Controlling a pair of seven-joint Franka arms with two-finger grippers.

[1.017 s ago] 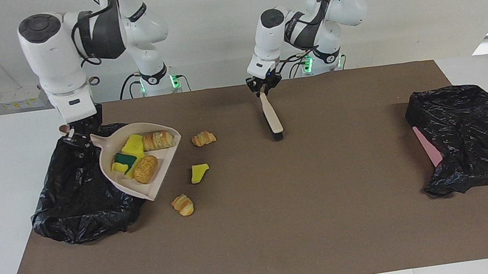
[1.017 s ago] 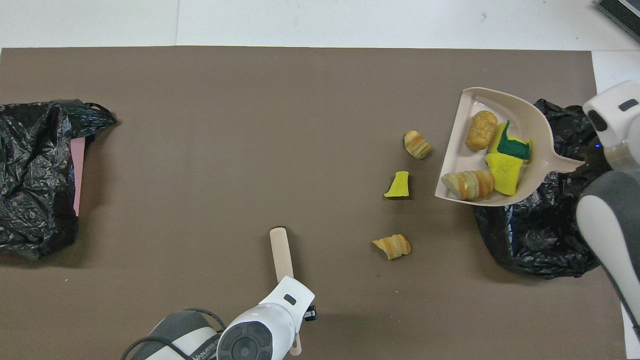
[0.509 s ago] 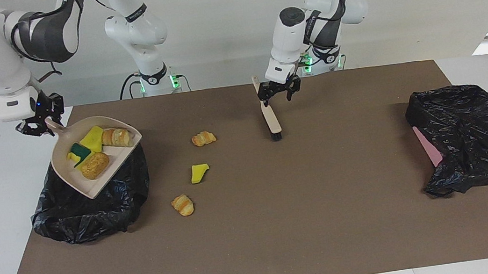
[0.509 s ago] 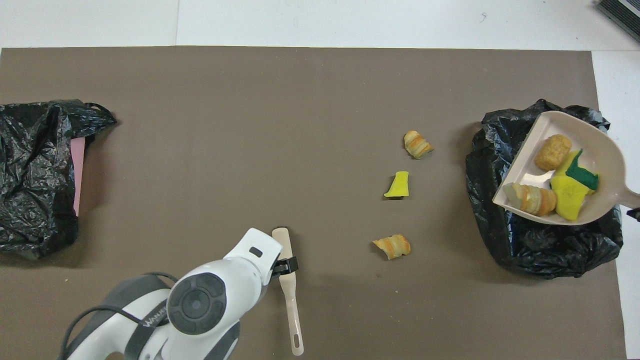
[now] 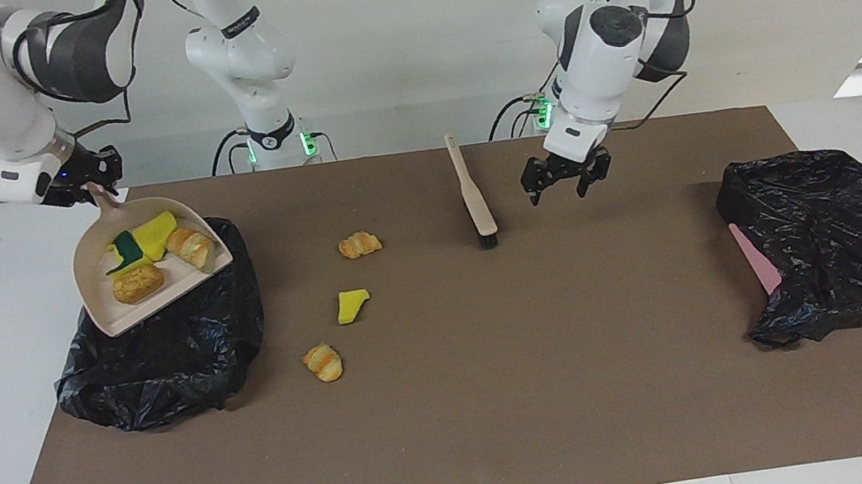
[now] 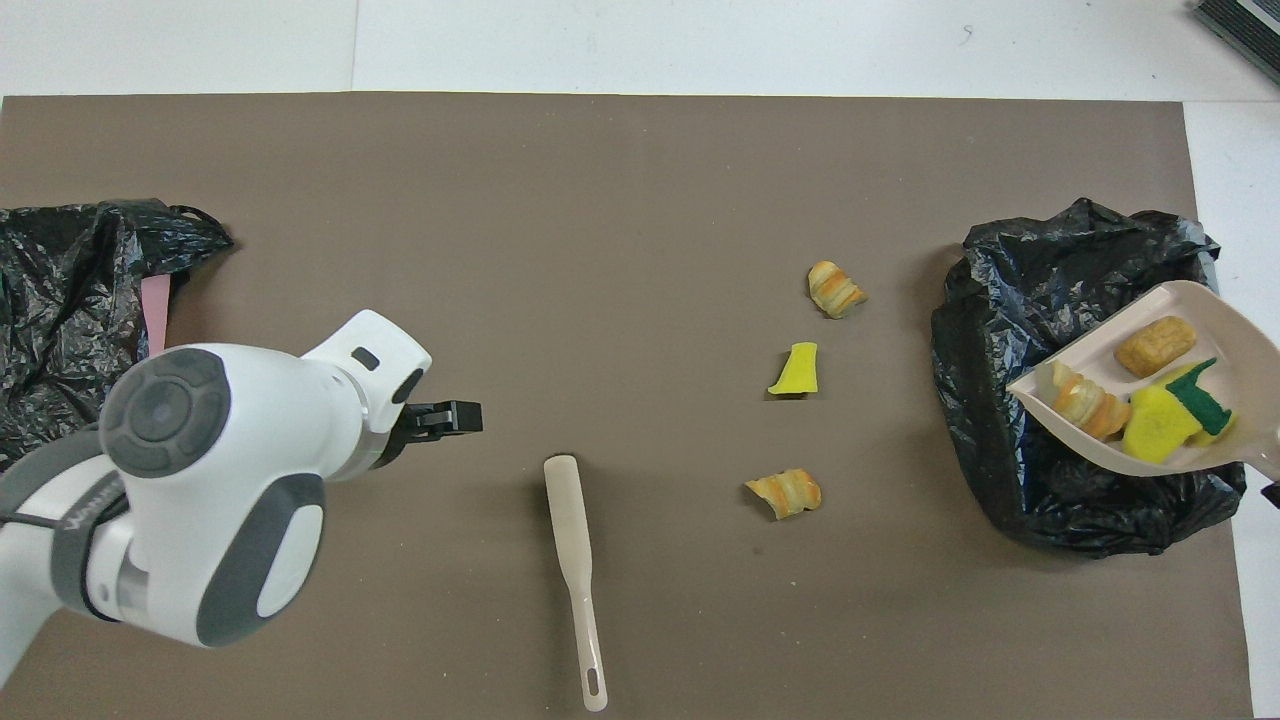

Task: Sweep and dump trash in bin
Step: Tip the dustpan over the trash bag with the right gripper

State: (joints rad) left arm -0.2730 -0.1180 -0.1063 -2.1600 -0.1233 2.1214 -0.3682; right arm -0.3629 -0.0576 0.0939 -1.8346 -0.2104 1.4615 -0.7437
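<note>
My right gripper (image 5: 93,187) is shut on the handle of the beige dustpan (image 5: 116,317), which hangs tilted over the black bag bin (image 5: 163,360) at the right arm's end. The pan (image 6: 1215,318) holds yellow and green sponge bits (image 5: 147,233) and bread chunks (image 5: 137,285). Trash on the mat: a croissant piece (image 5: 359,244), a yellow sponge scrap (image 5: 352,305) and another croissant piece (image 5: 322,362). The beige brush (image 5: 475,194) lies flat on the mat, free of any grip. My left gripper (image 5: 556,194) hangs open and empty over the mat beside the brush, toward the left arm's end.
A second crumpled black bag (image 5: 830,239) with a pink sheet (image 5: 753,254) at its edge lies at the left arm's end of the brown mat (image 5: 502,399). White table shows around the mat.
The left gripper opened, let the brush go and swung away toward the left arm's end. The right arm carried the loaded dustpan further over the black bag.
</note>
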